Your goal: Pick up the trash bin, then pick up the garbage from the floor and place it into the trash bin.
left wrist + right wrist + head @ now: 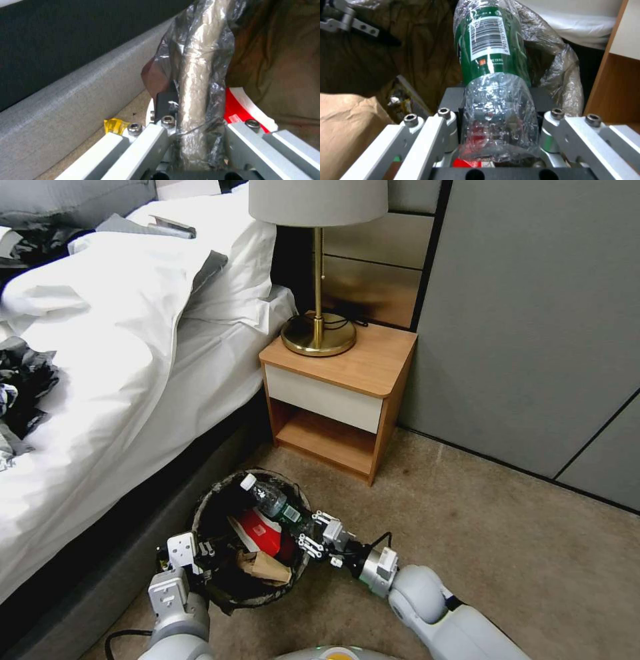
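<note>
While the round trash bin lined with a dark brown-black plastic bag (250, 540) stands on the beige carpet floor (507, 553), we read the scene like this:

Bin: it sits between the two arms, just beside the grey upholstered bed base (100, 580) and in front of the wooden bedside cabinet with a white drawer (333, 400).

Left tool (200, 567): we see it at the bin's near-left rim; in the left wrist view its fingers (166, 102) are pressed together on the crinkled bag-covered rim, one outside the wall and the other inside.

Right tool (313, 533): it reaches over the bin's right rim, and in the right wrist view we see it pinching the base end of the clear plastic bottle with a green label and white cap (496, 82).

Bottle: in the head view it lies tilted across the bin's mouth, cap end pointing toward the far rim, base end in the right tool.

Inside the bin: we make out a red-and-white snack wrapper (260, 533) under the bottle and a crumpled brown paper scrap (267, 567) toward the near side.

On the floor: a small yellow piece (115, 125) lies just beside the bed base in the left wrist view; it may be a wrapper, but too little of it shows for us to be sure.

Around: a brass lamp with a pale shade (319, 323) stands on the cabinet, and the bed with white sheets (133, 347) fills the left side.
</note>
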Controlling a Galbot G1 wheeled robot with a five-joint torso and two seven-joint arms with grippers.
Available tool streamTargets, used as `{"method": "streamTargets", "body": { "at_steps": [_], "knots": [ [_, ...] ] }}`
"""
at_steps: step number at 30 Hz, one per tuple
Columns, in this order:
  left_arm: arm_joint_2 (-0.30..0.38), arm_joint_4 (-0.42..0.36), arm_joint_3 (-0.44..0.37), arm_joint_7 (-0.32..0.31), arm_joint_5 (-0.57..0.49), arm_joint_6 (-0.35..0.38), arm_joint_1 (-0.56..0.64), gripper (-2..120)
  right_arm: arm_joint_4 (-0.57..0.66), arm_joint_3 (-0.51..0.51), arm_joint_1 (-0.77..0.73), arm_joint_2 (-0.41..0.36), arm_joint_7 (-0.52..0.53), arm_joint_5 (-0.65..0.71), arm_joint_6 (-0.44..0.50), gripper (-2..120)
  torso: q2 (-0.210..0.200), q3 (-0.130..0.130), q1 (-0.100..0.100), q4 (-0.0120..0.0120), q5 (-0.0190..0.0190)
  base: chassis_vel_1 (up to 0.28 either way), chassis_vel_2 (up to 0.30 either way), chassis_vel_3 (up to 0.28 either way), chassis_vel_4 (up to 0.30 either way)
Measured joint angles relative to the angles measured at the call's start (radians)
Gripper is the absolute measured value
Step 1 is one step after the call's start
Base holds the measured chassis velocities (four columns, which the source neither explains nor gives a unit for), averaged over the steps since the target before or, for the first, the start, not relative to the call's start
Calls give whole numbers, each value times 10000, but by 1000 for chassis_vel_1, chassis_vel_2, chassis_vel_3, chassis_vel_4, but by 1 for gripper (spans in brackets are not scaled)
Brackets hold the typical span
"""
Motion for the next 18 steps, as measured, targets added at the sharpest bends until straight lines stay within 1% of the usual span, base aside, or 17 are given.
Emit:
{"method": "streamTargets", "body": {
  "at_steps": [5, 7, 10, 11, 14, 15, 18],
  "knots": [
    [-31, -52, -10, -13, 23, 1, 18, 0, -160, -185, 100, 149, 63, -68, -123, 29, 0, 0, 0, -1, 0, 0, 0, 0, 0],
    [-41, -71, -8, -15, 25, 2, 27, 0, -188, -221, 120, 181, 99, -105, -143, 31, 0, 0, 0, -1, -1, 0, 0, 0, 0],
    [-68, -124, 31, -22, 34, 7, 66, 0, -244, -417, 196, 294, 224, -206, -234, 47, 0, 1, 0, -1, 0, 0, 0, 0, 0],
    [-68, -124, 31, -22, 34, 7, 66, 0, -244, -417, 196, 294, 224, -206, -234, 47, 0, 1, 0, -1, 0, 0, 0, 0, 0],
    [-109, -177, 184, -6, -9, 36, 107, 0, -238, -562, 211, 357, 225, -320, -283, 63, 0, 0, 0, -1, 1, 0, 0, 0, 0],
    [-109, -177, 184, -6, -9, 36, 107, 0, -238, -562, 211, 357, 225, -320, -283, 63, 0, 0, 0, -1, 1, 0, 0, 0, 0],
    [-157, -189, 249, -1, -12, 46, 152, 0, -237, -616, 199, 373, 236, -422, -317, 76, 0, 0, 0, -2, 2, 0, 0, 0, 0]
  ]
}}
